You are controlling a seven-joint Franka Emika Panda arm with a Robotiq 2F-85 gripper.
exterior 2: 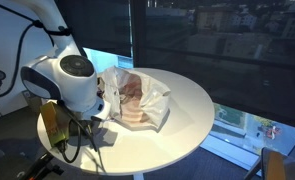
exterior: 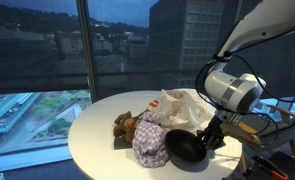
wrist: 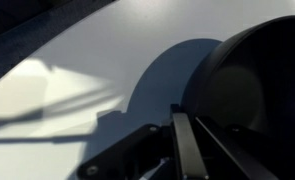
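A black bowl (exterior: 184, 150) sits near the edge of the round white table (exterior: 97, 130). My gripper (exterior: 209, 138) reaches down to the bowl's rim on the side towards the arm. In the wrist view the bowl (wrist: 257, 90) fills the right side, and my gripper (wrist: 190, 150) comes in from the bottom with its jaws drawn together on the bowl's thin rim. In the exterior view from behind the arm, the arm's white wrist (exterior 2: 65, 80) hides both gripper and bowl.
Beside the bowl lie a purple patterned bundle (exterior: 150, 140), a brown stuffed toy (exterior: 124, 127) and a crumpled white plastic bag (exterior: 182, 108) (exterior 2: 137, 95). Large windows stand behind the table. Cables hang by the table edge (exterior 2: 67, 145).
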